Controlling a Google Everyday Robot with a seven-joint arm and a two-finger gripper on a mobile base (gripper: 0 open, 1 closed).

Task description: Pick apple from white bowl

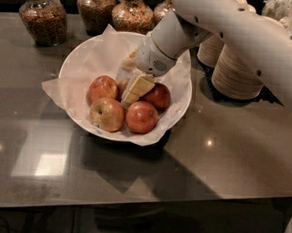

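The white bowl (pixel 180 98), wide and lined with crumpled white paper, stands at the middle of the dark table. Several red-yellow apples lie in it: one at the left (pixel 102 88), one at the front left (pixel 106 114), one at the front (pixel 141 117) and one at the right (pixel 158 96). Another apple (pixel 122 85) in the middle is mostly hidden. My gripper (pixel 133 90) reaches down from the upper right into the bowl. It sits among the apples, right at the hidden middle one. The white arm (pixel 232 29) covers the bowl's far right rim.
Glass jars of grains and nuts (pixel 42 16) (pixel 132 12) stand in a row behind the bowl. Stacks of beige paper bowls (pixel 239 70) stand to the right of it, close under the arm. The table's front edge (pixel 129 207) runs below.
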